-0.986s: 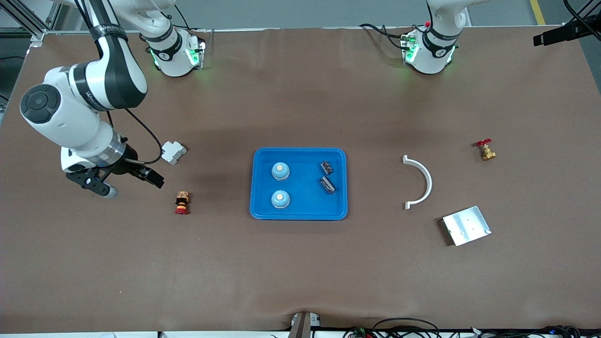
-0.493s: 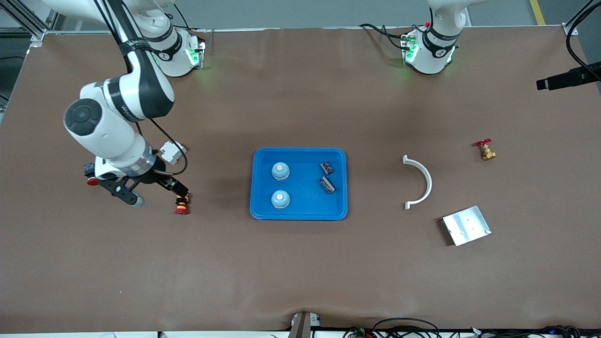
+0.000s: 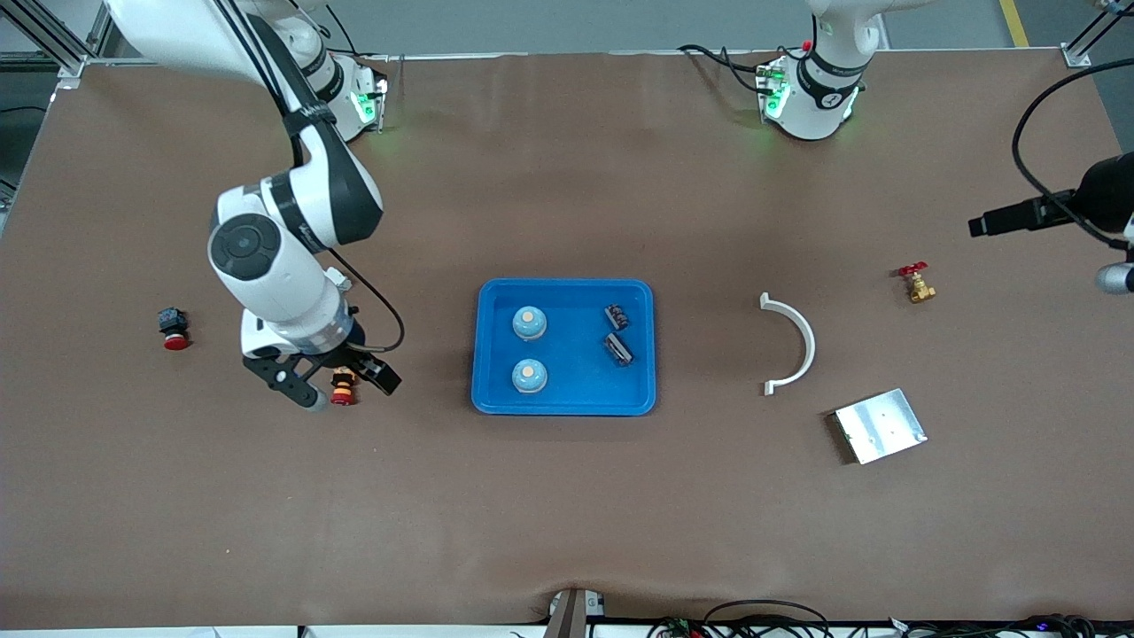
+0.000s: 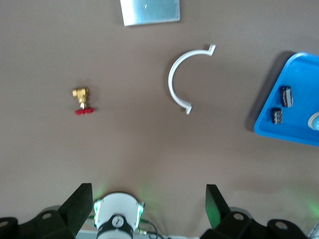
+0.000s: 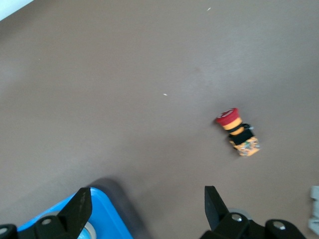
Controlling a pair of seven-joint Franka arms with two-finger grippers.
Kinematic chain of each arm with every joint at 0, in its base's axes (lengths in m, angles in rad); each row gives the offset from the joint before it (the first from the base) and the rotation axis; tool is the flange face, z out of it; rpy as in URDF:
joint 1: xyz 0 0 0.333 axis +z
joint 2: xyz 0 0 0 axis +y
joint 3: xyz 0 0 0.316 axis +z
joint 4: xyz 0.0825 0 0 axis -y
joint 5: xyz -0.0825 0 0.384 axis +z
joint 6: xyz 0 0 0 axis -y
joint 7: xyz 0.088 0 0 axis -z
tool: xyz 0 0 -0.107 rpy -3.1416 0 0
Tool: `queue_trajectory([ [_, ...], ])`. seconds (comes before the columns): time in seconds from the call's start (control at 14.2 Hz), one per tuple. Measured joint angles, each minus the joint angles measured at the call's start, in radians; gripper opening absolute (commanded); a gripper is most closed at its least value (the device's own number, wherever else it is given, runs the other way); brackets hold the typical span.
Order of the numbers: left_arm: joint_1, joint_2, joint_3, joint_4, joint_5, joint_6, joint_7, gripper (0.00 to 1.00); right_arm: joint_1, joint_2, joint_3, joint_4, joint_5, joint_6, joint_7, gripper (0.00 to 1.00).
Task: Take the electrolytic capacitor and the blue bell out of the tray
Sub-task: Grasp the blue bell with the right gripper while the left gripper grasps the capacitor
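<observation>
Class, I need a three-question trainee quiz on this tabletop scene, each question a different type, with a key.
1. True or false: both bells sit in the blue tray.
2. Multiple choice: the right claw is over which item? A) brass valve B) red-and-orange button C) metal plate
3. Fill in: the white curved bracket lies between the tray and the ____ arm's end of the table.

Key: 1 true; 2 B; 3 left. Both claws are open; the left claw is up near the table edge at the left arm's end.
</observation>
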Motion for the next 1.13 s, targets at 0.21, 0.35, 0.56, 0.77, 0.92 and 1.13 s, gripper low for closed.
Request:
queue_trajectory([
  [0.21,0.002,0.028,0.001,-0.002,-0.002,0.087,0.0,1.0,0.021,0.089,-0.001,0.084,-0.002,0.0,0.033,1.0],
  [0.35,0.003,0.059,0.001,-0.002,-0.017,0.156,0.0,1.0,0.039,0.141,-0.003,0.114,-0.023,0.017,0.073,1.0],
  [0.56,0.002,0.103,0.0,-0.003,-0.026,0.227,-0.001,1.0,0.083,0.226,-0.004,0.169,-0.084,0.056,0.188,1.0],
  [0.77,-0.038,0.131,-0.002,-0.003,-0.037,0.277,-0.043,1.0,0.135,0.327,-0.005,0.25,-0.148,0.06,0.311,1.0],
  [0.92,-0.085,0.146,-0.003,-0.003,-0.058,0.296,-0.099,1.0,0.162,0.386,-0.006,0.297,-0.156,0.062,0.361,1.0],
  [1.13,-0.159,0.167,-0.005,-0.003,-0.066,0.335,-0.185,1.0,0.201,0.432,-0.007,0.329,-0.156,0.068,0.436,1.0],
])
